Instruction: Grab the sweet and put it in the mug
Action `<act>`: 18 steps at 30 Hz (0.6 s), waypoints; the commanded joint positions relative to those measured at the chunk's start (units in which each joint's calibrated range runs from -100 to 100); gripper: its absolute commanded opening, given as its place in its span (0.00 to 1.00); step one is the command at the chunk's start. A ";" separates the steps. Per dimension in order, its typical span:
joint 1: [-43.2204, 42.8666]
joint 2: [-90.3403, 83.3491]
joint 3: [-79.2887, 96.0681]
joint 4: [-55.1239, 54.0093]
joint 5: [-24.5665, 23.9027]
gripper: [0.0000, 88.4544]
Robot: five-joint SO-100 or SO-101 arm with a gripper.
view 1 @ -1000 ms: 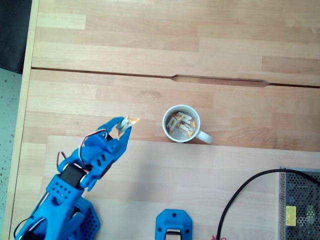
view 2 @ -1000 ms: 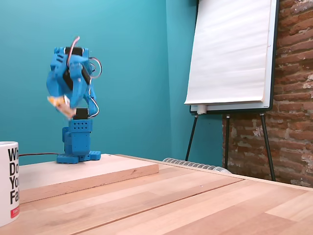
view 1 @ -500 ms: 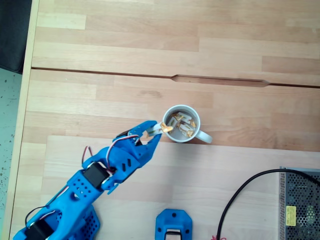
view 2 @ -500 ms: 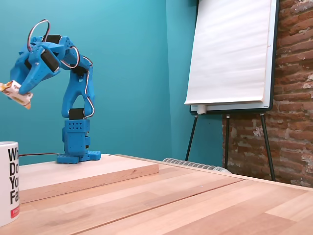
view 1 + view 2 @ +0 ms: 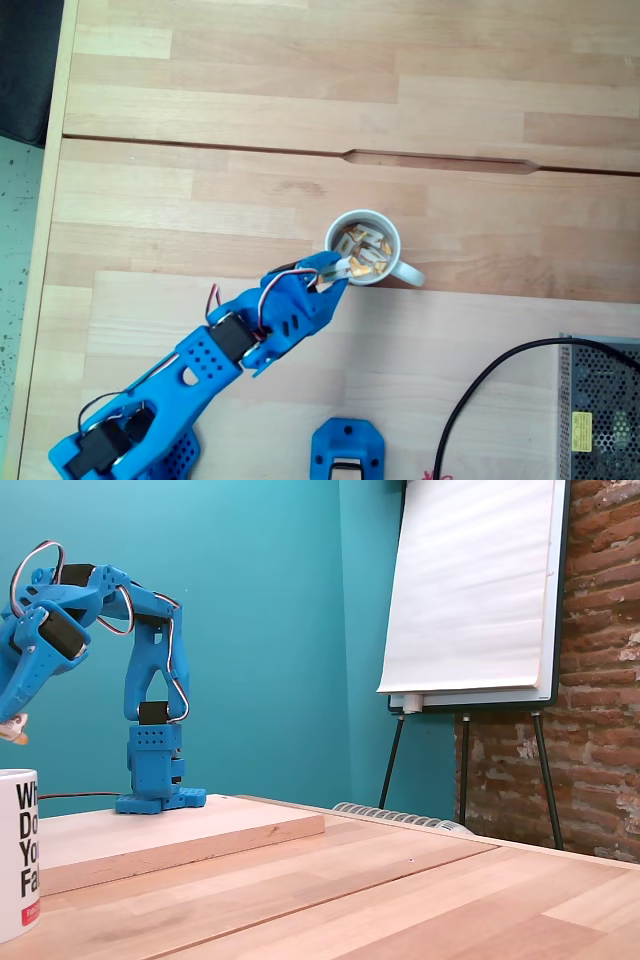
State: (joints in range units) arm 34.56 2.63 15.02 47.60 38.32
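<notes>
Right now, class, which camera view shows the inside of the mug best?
The fixed view from above: it looks straight into the mug, showing several sweets inside and the gripper at its rim. The fixed view from the side shows just part of the mug's outer wall with lettering at the left edge, not its inside.

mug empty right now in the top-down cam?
No: in the fixed view from above, the mug already holds several wrapped candies against its greyish inside.

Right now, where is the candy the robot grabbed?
In a fixed view from above, the sweet is pinched in the gripper at the lower left rim of the mug, above the other sweets inside.
</notes>
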 commanded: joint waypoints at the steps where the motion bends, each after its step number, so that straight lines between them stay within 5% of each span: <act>1: 0.22 0.64 -5.92 -0.50 -0.05 0.04; 18: 0.29 14.23 -16.00 -0.50 0.00 0.05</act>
State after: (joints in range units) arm 34.56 17.44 3.09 47.60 38.32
